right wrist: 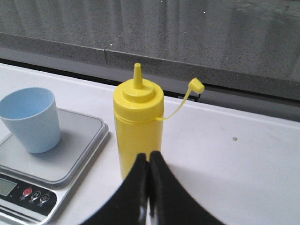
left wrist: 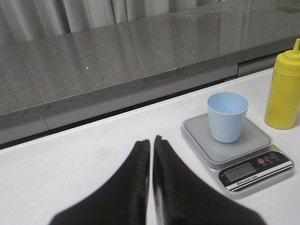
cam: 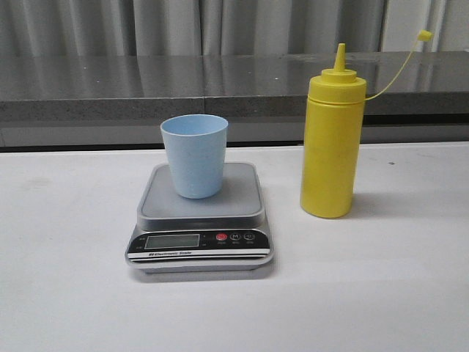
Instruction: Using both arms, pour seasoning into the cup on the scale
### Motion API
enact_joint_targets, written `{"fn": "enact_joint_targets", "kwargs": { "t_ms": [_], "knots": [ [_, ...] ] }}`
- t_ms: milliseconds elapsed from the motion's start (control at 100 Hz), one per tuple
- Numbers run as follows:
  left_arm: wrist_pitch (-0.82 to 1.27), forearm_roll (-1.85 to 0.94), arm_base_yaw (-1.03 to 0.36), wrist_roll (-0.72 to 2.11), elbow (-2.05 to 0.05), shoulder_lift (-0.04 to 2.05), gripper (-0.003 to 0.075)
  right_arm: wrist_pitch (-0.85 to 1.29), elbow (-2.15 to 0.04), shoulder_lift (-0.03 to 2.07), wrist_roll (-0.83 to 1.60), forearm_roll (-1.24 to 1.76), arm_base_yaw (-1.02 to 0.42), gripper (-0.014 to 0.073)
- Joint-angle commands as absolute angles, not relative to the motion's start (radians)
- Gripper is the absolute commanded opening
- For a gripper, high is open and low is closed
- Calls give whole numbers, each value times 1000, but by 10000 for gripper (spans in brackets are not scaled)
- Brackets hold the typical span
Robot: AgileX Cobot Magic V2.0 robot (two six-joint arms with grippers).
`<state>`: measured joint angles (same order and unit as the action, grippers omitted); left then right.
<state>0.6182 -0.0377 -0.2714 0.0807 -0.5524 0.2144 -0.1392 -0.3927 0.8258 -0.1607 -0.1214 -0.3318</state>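
**A:** ok where's everything sitting?

**B:** pale blue cup is upright on the scale, mid-table. Yellow seasoning bottle stands on the white table at about 3 o'clock from the cup, near the scale but not touching. Its cap dangles off the tether, so the nozzle's bare.

**A:** and the grippers?

**B:** left gripper has fingers pressed together, nothing in it, well off from the scale. Right gripper is pinched closed too, empty, facing the bottle.
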Motion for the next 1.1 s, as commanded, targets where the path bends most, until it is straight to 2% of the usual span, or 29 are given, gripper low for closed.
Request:
{"fn": "enact_joint_targets", "kwargs": {
  "t_ms": [0, 450, 830, 1090],
  "knots": [
    [545, -41, -269, 71, -578, 224, 10, -197, -380, 770, -159, -131, -328, -67],
    [545, -41, -269, 71, -578, 224, 10, -152, -292, 512, -159, -141, -298, -67],
    [545, -41, -269, 71, -578, 224, 10, 169, -275, 304, -159, -141, -106, -67],
    [545, -41, -269, 71, -578, 224, 10, 56, -137, 200, -159, -141, -24, -67]
  ]
}}
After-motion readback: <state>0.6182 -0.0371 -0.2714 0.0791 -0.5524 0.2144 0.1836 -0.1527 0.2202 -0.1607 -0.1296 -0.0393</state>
